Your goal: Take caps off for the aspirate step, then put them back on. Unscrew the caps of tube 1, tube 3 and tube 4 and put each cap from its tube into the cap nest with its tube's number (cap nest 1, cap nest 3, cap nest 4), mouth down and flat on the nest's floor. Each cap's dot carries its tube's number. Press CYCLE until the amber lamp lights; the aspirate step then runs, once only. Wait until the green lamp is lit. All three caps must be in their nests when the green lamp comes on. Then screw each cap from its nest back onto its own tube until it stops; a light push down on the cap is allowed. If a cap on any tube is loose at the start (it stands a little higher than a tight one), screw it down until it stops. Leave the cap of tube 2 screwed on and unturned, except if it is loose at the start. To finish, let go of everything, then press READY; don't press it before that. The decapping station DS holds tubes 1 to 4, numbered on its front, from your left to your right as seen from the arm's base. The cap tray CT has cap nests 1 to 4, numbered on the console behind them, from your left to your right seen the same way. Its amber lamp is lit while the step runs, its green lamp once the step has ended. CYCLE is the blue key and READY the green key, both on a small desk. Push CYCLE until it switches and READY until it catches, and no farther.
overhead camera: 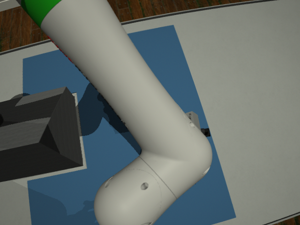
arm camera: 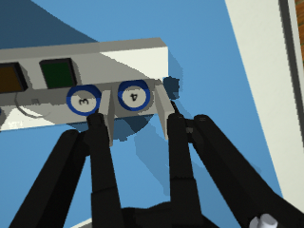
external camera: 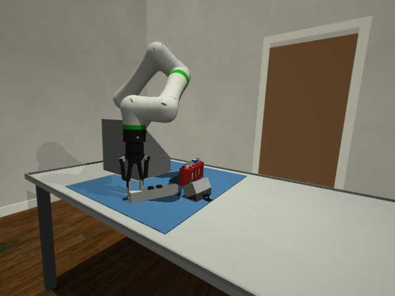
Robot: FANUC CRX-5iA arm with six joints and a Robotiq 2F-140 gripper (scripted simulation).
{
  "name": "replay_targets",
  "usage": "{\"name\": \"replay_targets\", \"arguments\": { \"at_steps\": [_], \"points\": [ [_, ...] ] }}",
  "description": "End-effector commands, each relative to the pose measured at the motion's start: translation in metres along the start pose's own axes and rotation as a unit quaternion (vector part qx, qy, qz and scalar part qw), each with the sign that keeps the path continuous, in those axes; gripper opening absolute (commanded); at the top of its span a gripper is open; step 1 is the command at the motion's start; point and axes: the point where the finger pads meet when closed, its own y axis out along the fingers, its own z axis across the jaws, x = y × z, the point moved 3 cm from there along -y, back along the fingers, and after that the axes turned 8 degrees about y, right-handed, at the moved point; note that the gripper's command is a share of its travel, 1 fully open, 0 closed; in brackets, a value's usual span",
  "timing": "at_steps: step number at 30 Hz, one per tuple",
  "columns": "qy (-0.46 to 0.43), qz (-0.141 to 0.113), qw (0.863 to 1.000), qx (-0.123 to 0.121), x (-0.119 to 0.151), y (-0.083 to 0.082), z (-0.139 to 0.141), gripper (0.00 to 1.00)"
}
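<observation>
we see gripper [arm camera: 135, 119] over tray [arm camera: 95, 57], jaws released, straddling cap 4 [arm camera: 134, 95] in its nest, cap 3 [arm camera: 84, 100] beside

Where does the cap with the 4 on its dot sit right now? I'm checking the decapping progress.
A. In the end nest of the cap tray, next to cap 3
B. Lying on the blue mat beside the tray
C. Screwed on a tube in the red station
A: the wrist view shows cap 4 seated in the tray's end nest beside cap 3, the gripper fingers spread around it.
</observation>
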Motion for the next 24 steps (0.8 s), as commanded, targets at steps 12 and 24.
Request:
{"name": "replay_targets", "arguments": {
  "at_steps": [12, 24],
  "points": [
    [0.0, 0.0, 1.0, 0.0, 0.0, -0.01, 0.0, 0.29],
    [0.0, 0.0, 1.0, 0.0, 0.0, -0.06, 0.0, 0.29]
  ]
}}
